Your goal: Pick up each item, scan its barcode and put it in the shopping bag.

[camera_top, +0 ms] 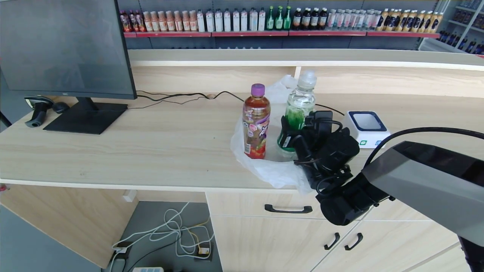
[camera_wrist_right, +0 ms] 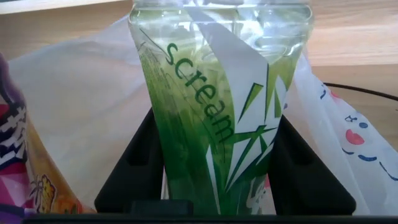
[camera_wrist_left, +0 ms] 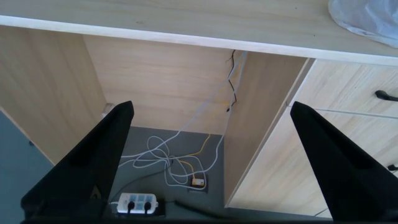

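Observation:
A clear bottle with a green label (camera_top: 299, 109) stands upright on the white shopping bag (camera_top: 272, 170), which lies flattened on the wooden counter. My right gripper (camera_top: 293, 132) is shut on the bottle's lower half. The right wrist view has that bottle (camera_wrist_right: 217, 81) close up, with the gripper (camera_wrist_right: 217, 130) and a black finger (camera_wrist_right: 134, 168) on each side of it. An orange tea bottle with a purple cap (camera_top: 256, 122) stands on the bag just left of it. My left gripper (camera_wrist_left: 210, 106) hangs open and holds nothing, just off the counter's front edge.
A white box scanner (camera_top: 366, 126) sits right of the bottles. A monitor (camera_top: 64, 49) and a handheld scanner (camera_top: 36, 109) stand at the far left. Drawers with black handles (camera_top: 288, 209) are under the counter, and cables (camera_wrist_left: 168, 162) lie on the floor.

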Controlling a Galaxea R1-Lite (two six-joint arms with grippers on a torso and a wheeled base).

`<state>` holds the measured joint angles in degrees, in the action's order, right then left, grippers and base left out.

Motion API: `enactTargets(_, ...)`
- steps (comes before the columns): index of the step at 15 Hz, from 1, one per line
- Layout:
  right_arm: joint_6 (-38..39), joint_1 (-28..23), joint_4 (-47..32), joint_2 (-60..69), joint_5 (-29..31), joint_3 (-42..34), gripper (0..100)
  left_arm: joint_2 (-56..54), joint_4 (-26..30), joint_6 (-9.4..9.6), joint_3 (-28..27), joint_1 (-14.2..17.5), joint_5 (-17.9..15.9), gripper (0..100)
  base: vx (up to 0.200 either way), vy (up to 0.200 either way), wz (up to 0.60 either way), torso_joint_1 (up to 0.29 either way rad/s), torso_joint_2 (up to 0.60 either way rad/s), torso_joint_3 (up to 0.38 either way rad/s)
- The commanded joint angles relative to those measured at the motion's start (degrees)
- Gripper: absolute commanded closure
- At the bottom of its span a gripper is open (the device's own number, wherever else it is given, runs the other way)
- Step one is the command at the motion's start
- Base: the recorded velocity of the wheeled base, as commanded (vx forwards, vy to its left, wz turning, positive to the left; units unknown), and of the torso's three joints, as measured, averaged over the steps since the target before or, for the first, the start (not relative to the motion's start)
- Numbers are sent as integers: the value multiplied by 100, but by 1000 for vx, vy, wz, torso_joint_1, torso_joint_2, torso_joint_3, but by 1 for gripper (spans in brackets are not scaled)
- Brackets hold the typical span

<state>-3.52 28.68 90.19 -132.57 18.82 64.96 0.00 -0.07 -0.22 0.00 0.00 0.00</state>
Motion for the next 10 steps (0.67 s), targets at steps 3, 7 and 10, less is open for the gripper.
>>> enactTargets(3,1,225,-19,-41,7,-151,100,0,-1,-4,0,0,0,0,0,0,0,0,0,0)
enactTargets(7,141,260,-19,-49,166,-159,100,0,-1,-4,0,0,0,0,0,0,0,0,0,0)
enactTargets(10,168,260,-19,-41,254,-168,100,0,-10,-4,0,0,0,0,0,0,0,0,0,0)
